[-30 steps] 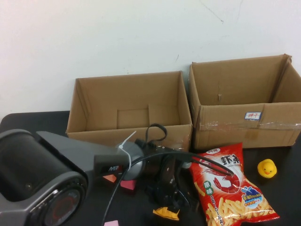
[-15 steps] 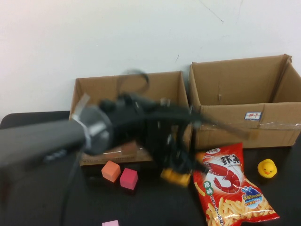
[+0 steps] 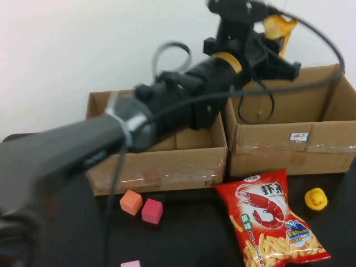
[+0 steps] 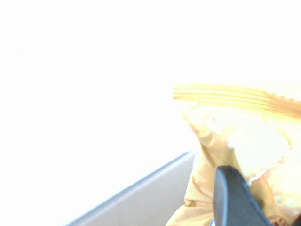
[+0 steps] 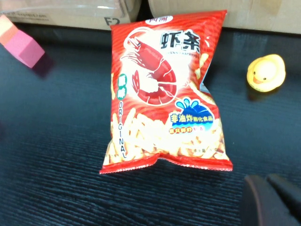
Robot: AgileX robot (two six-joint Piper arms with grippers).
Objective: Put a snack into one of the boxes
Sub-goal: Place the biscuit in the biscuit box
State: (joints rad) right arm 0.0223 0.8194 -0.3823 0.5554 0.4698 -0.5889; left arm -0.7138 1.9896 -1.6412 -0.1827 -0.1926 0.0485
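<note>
High view: two boxes, three cubes.

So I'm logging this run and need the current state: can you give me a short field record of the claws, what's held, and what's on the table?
left claw: raised high above the right box, shut on a small yellow snack packet
right claw: shut, well above the dark table near the red shrimp chips bag
left box: open
on table: shrimp chips bag, yellow rubber duck, orange cube, magenta cube, pink cube
snack in box: not yet
</note>
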